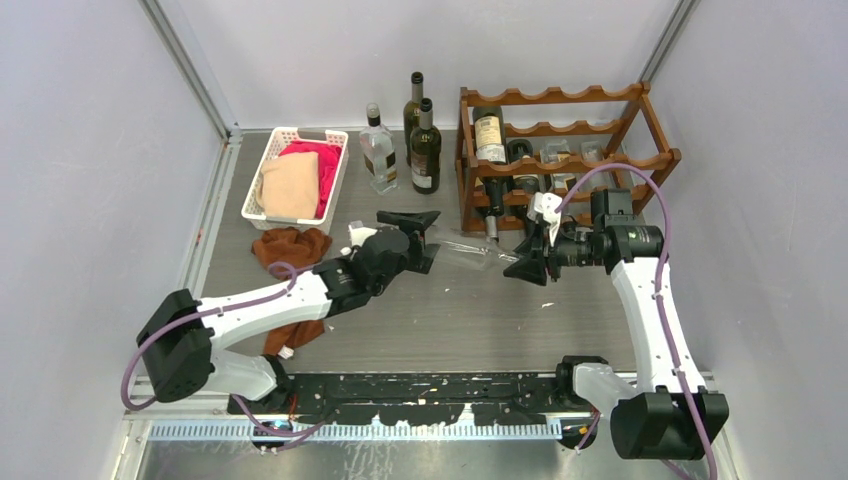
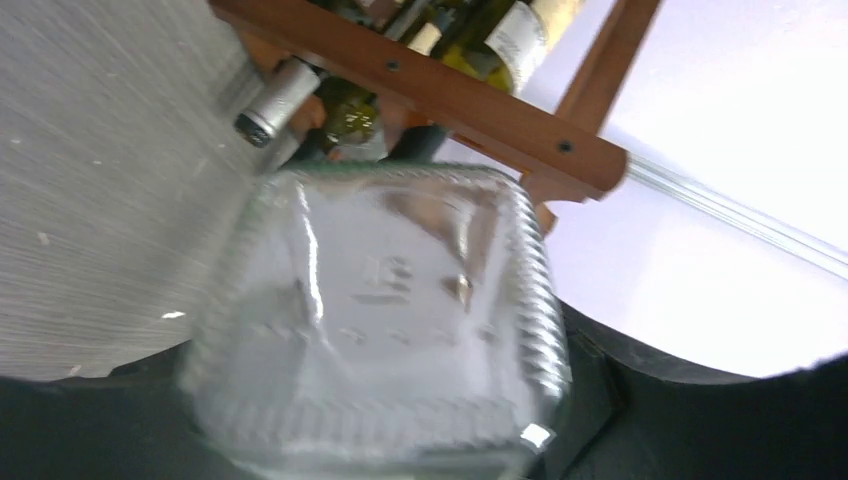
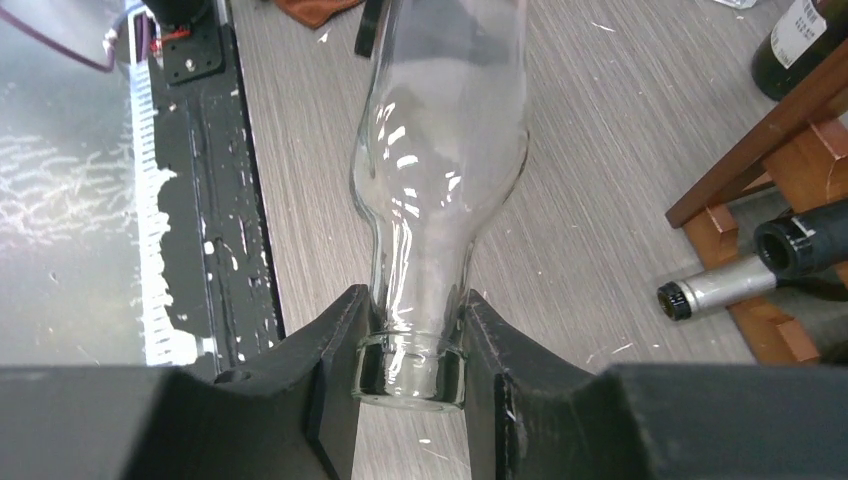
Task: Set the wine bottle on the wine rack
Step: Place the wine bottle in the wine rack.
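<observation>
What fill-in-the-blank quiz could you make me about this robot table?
1. The right gripper is clamped on the ___ of the clear glass bottle.
2. The number of bottles standing upright on the table, left of the wine rack, is ___.
3. The pink cloth lies in the white ___.

Missing words: neck; three; basket.

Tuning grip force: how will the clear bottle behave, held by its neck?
The clear bottle looks empty, so probably light. Its smooth glass neck may slip or pivot in the right gripper. The squarish base should resist rolling.
</observation>
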`<action>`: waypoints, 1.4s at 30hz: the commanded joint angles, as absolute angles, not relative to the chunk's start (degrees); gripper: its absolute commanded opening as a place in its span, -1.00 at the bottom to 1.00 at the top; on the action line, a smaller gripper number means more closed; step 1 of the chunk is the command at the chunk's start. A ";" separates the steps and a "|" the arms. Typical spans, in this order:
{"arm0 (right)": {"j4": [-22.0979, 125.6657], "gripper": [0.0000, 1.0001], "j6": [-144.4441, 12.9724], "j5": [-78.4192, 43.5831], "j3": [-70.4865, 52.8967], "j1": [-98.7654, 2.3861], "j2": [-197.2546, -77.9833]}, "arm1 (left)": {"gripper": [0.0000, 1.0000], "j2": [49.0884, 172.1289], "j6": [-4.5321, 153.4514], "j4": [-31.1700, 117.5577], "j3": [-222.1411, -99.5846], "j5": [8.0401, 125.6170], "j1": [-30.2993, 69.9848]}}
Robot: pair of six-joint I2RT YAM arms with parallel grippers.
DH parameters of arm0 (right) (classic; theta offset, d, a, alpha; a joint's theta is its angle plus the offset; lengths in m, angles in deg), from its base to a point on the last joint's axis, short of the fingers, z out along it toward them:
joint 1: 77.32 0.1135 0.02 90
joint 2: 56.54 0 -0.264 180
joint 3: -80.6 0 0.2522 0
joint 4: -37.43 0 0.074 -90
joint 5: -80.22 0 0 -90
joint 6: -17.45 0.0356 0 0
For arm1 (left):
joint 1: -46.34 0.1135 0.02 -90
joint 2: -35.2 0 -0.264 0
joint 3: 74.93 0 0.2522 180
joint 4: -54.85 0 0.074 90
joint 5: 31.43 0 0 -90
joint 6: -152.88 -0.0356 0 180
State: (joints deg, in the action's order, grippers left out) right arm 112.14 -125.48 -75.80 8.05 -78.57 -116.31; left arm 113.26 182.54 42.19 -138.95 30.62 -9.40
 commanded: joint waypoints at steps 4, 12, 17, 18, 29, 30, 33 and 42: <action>129.94 -0.97 -139.31 -80.57 3.78 -75.38 -116.18 | 0.05 109.24 186.70 54.30 -142.04 27.63 -8.59; 119.26 -0.93 -126.70 -70.45 5.26 -71.61 -109.33 | -0.99 109.06 175.43 62.59 -140.25 28.15 -8.64; 115.45 -0.36 -119.66 -67.87 7.62 -67.96 -106.68 | -0.99 109.78 166.82 71.26 -137.11 29.62 -8.75; 115.15 -0.20 -118.72 -67.50 7.94 -67.45 -106.49 | -0.99 110.12 166.22 72.74 -135.98 29.70 -8.82; 114.91 1.00 -104.78 -61.54 6.55 -65.69 -106.87 | -0.99 111.08 160.06 84.95 -126.30 30.91 -8.92; 115.51 1.00 -104.29 -61.28 5.53 -65.61 -106.91 | -0.99 110.56 159.13 84.46 -125.64 31.51 -8.94; 116.19 1.00 -101.40 -59.10 3.24 -65.64 -107.18 | -0.99 108.71 156.34 84.36 -123.15 32.55 -9.11; 103.67 1.00 -95.71 -56.27 7.61 -60.39 -101.76 | -1.00 107.70 152.89 88.63 -120.31 34.06 -9.58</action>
